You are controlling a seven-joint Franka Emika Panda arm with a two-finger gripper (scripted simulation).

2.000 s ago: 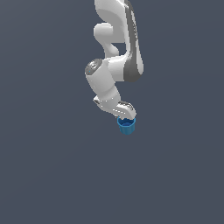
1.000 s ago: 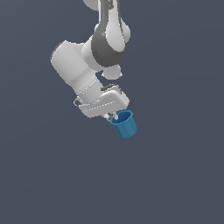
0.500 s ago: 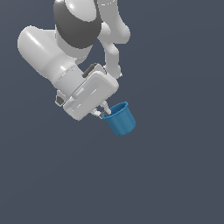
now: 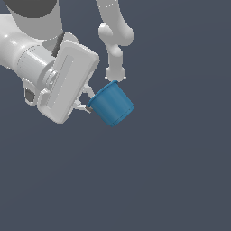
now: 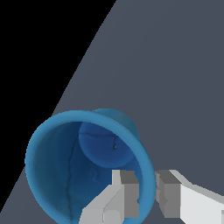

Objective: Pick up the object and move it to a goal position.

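The object is a small blue cup, tapered, held tilted in the air with its mouth toward my white gripper. The gripper is shut on the cup's rim. In the wrist view I look into the cup's open mouth. One finger is inside the wall and the other finger is outside, with the rim pinched between them. The white hand and arm fill the upper part of the exterior view's left.
A plain dark grey surface lies all around. A black area beyond its edge shows in the wrist view. Another link of the white arm stands behind the cup.
The arm has carried the cup up and toward the exterior camera. The hand and cup look much larger now. The cup has stayed in the grip.
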